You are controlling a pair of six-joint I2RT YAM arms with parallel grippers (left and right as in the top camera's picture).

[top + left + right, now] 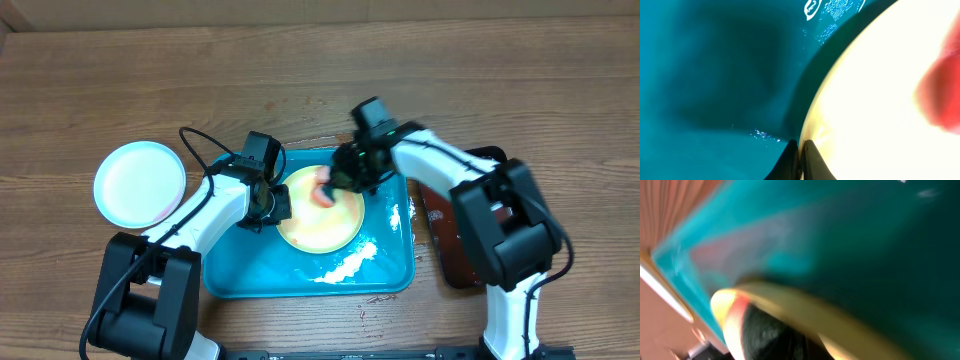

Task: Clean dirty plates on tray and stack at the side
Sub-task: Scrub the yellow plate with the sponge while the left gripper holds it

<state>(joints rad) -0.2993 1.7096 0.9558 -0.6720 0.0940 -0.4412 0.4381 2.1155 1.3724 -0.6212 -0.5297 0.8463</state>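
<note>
The yellow plate (325,225) lies flat in the middle of the blue tray (260,275), which sits near the front edge of the table (100,80). A red sponge (322,192) is on the plate's back middle part. The left gripper (272,205) is at the plate's left edge, and its fingers (815,162) are close together, pinching the rim. The right gripper (345,178) holds the red sponge, so it is the one for wiping. A dark part of the sponge sits by the gripper's fingers, and they are shut. A white plate (140,183) waits near the table's left edge, well apart from the tray.
</note>
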